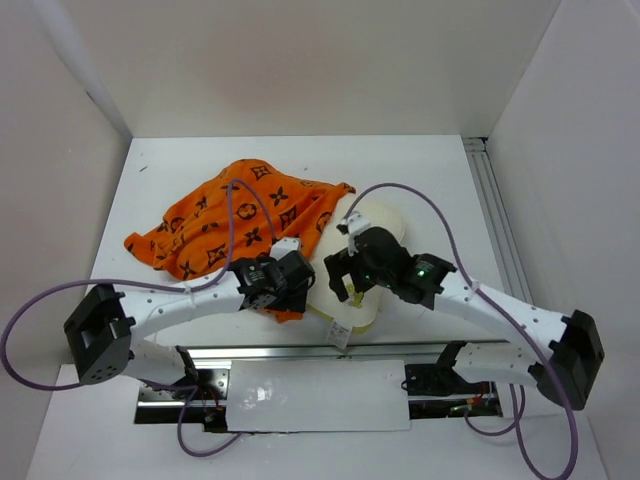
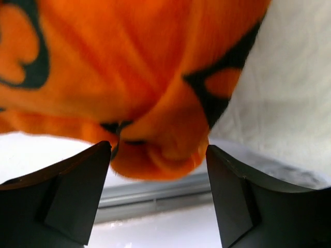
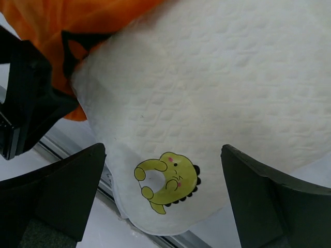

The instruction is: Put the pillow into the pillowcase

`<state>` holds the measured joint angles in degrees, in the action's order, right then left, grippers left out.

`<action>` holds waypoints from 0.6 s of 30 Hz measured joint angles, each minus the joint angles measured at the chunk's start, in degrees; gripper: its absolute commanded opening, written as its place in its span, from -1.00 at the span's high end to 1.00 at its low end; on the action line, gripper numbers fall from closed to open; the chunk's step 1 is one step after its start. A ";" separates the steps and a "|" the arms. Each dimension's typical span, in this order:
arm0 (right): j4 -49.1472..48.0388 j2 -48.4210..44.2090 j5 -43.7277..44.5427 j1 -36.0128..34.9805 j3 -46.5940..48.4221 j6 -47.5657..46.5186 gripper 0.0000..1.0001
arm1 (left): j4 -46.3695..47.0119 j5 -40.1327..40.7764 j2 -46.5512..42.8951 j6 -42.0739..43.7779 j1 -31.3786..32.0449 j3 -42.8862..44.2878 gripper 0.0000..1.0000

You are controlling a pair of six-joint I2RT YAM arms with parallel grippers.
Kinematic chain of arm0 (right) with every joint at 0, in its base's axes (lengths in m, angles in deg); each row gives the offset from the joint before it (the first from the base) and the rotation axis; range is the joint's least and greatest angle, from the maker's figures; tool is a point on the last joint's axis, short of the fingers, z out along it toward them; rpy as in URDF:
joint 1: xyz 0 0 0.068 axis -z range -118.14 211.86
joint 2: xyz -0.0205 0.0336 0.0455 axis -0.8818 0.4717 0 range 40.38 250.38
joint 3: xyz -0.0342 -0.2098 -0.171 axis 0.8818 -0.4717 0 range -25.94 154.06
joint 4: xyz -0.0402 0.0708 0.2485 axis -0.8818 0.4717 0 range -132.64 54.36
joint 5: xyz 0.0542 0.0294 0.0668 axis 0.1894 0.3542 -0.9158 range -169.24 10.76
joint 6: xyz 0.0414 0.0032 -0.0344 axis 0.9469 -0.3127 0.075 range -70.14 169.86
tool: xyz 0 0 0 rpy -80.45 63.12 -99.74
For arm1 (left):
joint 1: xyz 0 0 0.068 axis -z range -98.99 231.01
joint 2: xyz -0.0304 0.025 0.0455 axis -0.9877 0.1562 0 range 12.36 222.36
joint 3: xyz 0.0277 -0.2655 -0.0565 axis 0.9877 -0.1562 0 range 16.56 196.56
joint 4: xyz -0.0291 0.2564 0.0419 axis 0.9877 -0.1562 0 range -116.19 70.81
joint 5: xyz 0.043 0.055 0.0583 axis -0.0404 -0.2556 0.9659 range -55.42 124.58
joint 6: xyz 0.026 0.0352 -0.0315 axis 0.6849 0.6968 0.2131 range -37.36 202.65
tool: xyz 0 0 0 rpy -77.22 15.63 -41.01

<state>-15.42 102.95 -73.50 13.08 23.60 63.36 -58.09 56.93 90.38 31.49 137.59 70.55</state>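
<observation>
Left wrist shows our left gripper (image 2: 158, 147) gaping around the pillowcase (image 2: 129, 67) hem, unpinched; we should bite deep beside the pillow (image 2: 295, 88); right gripper (image 3: 163, 150) spread, empty.

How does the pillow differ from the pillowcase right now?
Colour: the bright orange fabric pillowcase carries dark motifs all over; the cream-white quilted pillow shows just one small yellow-green cartoon. Shape: pillowcase crumpled and limp; pillow plump. Place: pillowcase left, pillow right. Both are soft cloth and overlap in the middle.
</observation>
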 measured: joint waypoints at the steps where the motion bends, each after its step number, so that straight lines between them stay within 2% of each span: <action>1: 0.00 1.57 0.76 -1.53 0.00 -0.13 -1.00 | 0.87 -0.07 1.18 0.37 -0.44 0.02 -0.64; 2: 0.00 3.19 1.29 -2.62 0.00 -0.39 -1.00 | 1.53 -0.13 2.40 0.76 -0.70 0.02 -0.50; 3: -0.09 4.57 1.40 -3.30 0.00 -0.61 -1.00 | 2.12 -0.15 3.82 1.27 -0.94 0.04 -0.07; 5: 0.11 7.13 1.75 -3.76 -0.09 -0.98 -1.00 | 2.54 -0.46 6.16 1.73 -1.51 0.09 0.41; 7: -0.20 8.70 1.73 -3.45 -0.31 -1.16 -1.00 | 2.62 -0.79 7.17 1.75 -2.32 0.11 0.75; 8: -0.52 9.09 1.46 -3.54 -0.57 -1.22 -1.00 | 2.64 -0.83 7.23 1.57 -2.60 0.11 1.00; 11: -1.88 9.29 0.04 -3.48 -2.19 -1.81 -0.94 | 2.67 -1.51 6.45 1.27 -3.34 0.09 1.00; 14: -4.07 9.94 -2.58 -2.89 -3.30 -3.15 -0.34 | 2.78 -1.84 3.85 1.27 -3.82 -0.04 1.00; 15: -4.94 10.51 -3.32 -2.75 -3.54 -3.61 -0.07 | 2.82 -1.97 2.84 1.27 -3.91 -0.04 1.00; 16: -6.32 11.26 -3.87 -2.60 -3.93 -4.22 0.29 | 2.89 -2.05 1.64 1.31 -4.11 -0.04 1.00; 17: -7.67 12.00 -4.33 -2.56 -4.28 -4.70 0.37 | 2.95 -2.14 0.68 1.40 -4.22 -0.04 1.00; 18: -9.11 12.79 -4.94 -2.45 -4.63 -4.70 0.54 | 2.95 -2.29 -0.13 1.51 -4.28 -0.04 1.00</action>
<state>-24.53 115.74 -78.44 10.64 18.97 58.66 -55.14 54.64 90.25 33.00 133.31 70.51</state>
